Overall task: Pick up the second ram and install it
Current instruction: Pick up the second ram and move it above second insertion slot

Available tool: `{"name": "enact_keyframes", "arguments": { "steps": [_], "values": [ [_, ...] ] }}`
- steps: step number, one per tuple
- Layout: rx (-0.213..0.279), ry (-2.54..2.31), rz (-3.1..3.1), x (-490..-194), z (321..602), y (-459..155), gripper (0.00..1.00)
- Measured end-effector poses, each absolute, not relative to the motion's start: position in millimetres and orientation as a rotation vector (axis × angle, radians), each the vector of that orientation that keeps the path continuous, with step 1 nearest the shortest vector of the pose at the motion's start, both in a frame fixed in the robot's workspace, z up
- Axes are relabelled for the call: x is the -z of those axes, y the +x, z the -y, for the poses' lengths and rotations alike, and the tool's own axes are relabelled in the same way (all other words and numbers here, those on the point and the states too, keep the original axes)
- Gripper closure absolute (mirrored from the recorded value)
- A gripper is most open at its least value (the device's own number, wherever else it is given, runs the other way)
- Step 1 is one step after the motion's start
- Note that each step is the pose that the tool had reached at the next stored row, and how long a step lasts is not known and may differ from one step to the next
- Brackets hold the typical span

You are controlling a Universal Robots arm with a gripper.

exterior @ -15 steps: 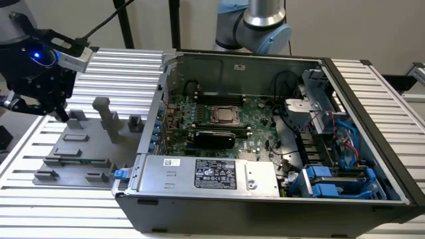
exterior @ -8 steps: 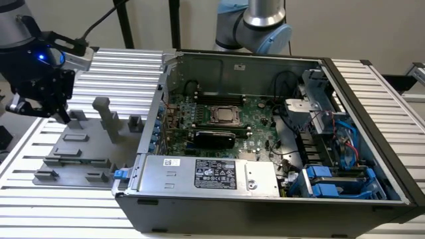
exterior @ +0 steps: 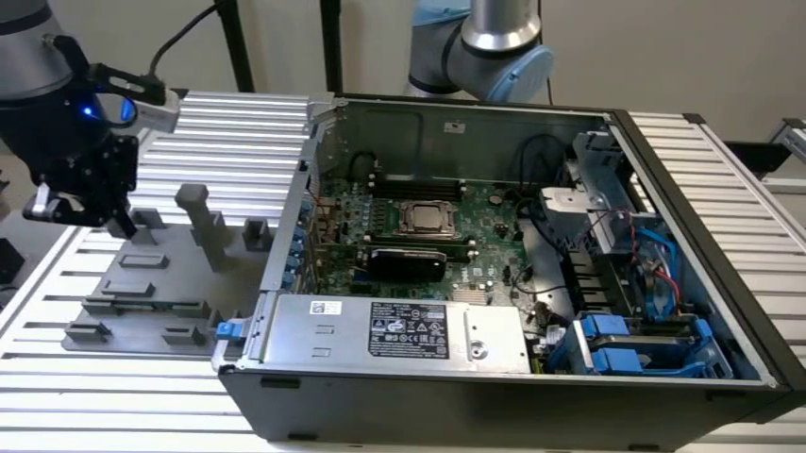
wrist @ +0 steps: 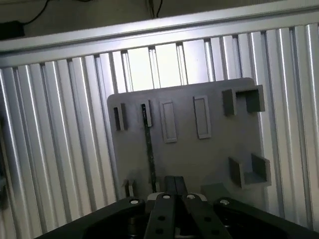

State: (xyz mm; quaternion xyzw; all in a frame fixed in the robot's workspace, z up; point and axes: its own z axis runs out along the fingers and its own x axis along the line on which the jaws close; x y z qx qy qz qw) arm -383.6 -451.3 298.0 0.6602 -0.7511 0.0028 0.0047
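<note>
Exterior view: an open computer case (exterior: 504, 406) lies on a slatted metal desk (exterior: 75, 401), with a green motherboard (exterior: 485, 222) and a silver processor (exterior: 428, 219) inside. Near the processor are dark memory slots; I cannot tell from here which of them, if any, already carries a stick. Toward the exterior view's left, beside the case, sits a grey fixture (exterior: 151, 332) with raised blocks and a post. The ram (exterior: 154, 304) is a thin, dark strip held across two of those blocks. My gripper (exterior: 104, 212) is over the far part of the fixture, on the side away from the camera, outside the case.

Wrist view: I look down on the fixture, where the ram stands on edge, a narrow dark line running between two end holders. A matching pair of holders beside it is empty — perhaps where the first stick sat, though that is my guess. My gripper is pressed together, its tips meeting with nothing pinched between them, and appears near one end of the ram without holding it.

As for progress, the second ram is neither picked up nor installed; both the pick and the fitting are left to do.
</note>
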Motion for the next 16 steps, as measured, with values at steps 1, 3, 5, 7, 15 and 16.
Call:
{"name": "enact_keyframes", "arguments": {
  "steps": [1,3,5,7,15,16],
  "values": [
    [-0.009,2.089,2.334,-297.3,451.3,-383.6,1.00],
    [-0.009,2.122,2.304,-296.1,451.4,-383.6,1.00],
    [-0.009,2.144,2.283,-294.7,452.3,-383.6,1.00],
    [-0.009,2.159,2.270,-293.1,453.9,-383.6,1.00],
    [-0.010,2.184,2.246,-281.8,461.1,-383.7,1.00],
    [-0.010,2.184,2.245,-280.1,461.1,-383.7,1.00]
  ]
}}
